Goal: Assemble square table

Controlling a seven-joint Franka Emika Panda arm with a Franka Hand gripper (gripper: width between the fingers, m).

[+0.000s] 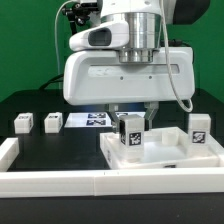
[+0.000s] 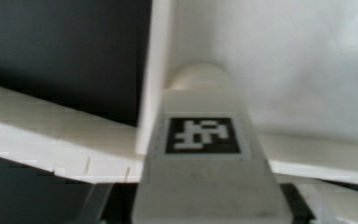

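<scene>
White plastic makes up much of the exterior view. The square slab (image 1: 172, 160) lies rim-up on the black table, toward the exterior view's right and near side. One leg (image 1: 130, 137) stands on the slab's left part, its long axis upright and its tag facing the camera. The gripper (image 1: 132, 120) hangs straight over this leg with a jaw at each side. The jaws press on the leg.

Two more legs (image 1: 22, 122) (image 1: 52, 122) sit well apart on the far left. A fourth (image 1: 200, 128) stands at the slab's far right. The marker board (image 1: 92, 120) lies flat behind the gripper, and the long rail (image 1: 100, 183) runs along the near edge.

The wrist view looks down the length of the same leg (image 2: 202, 95). The leg runs away from the camera between the jaws, its tag (image 2: 202, 135) square-on and sharp. Little of the jaws shows.

The step in hand looks like taking hold of this leg to fit it at a slab corner. The next move probably calls for a firm, centred grip, keeping the leg vertical over its socket.
</scene>
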